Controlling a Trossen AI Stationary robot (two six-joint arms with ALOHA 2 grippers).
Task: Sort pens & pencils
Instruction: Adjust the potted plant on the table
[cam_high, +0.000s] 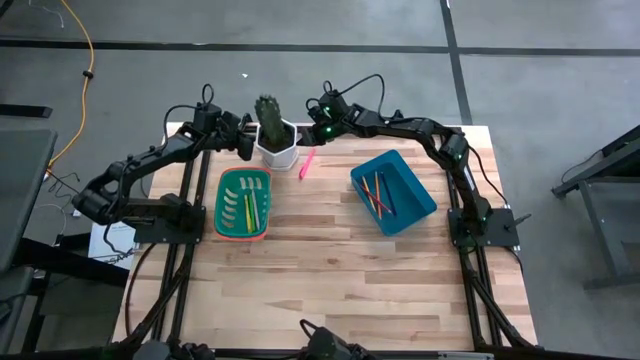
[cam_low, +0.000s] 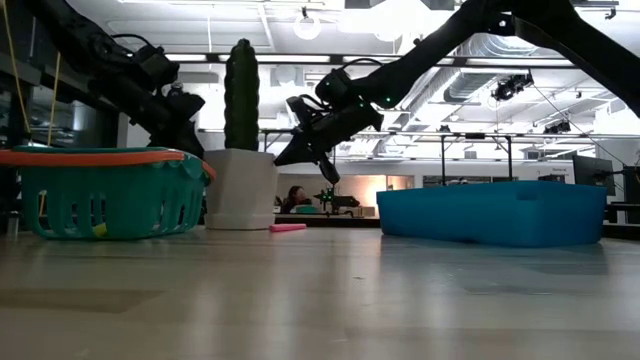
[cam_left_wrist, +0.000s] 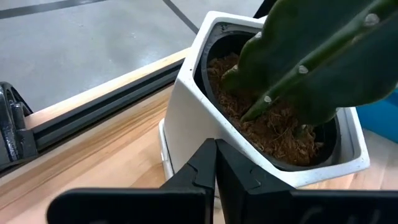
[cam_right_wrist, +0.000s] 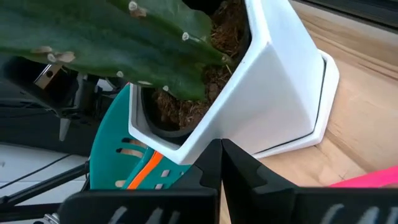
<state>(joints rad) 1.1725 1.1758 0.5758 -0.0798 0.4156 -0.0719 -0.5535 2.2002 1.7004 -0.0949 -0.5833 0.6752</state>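
High view: green basket (cam_high: 243, 203) at left holds pale pens, count unclear; blue bin (cam_high: 393, 191) at right holds pencils (cam_high: 378, 194). 1 pink pen (cam_high: 306, 163) lies loose beside the white cactus pot (cam_high: 277, 146); likely the last item.

Low view: right gripper (cam_low: 318, 150) hovers above that pen, empty.

Wrist views: left gripper (cam_left_wrist: 216, 163) and right gripper both closed, empty, flanking the pot.

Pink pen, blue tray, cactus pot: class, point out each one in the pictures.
pink pen (cam_high: 306, 163), high view, middle of its barrel
blue tray (cam_high: 418, 187), high view, bare floor near its right wall
cactus pot (cam_low: 240, 188), low view, front white wall
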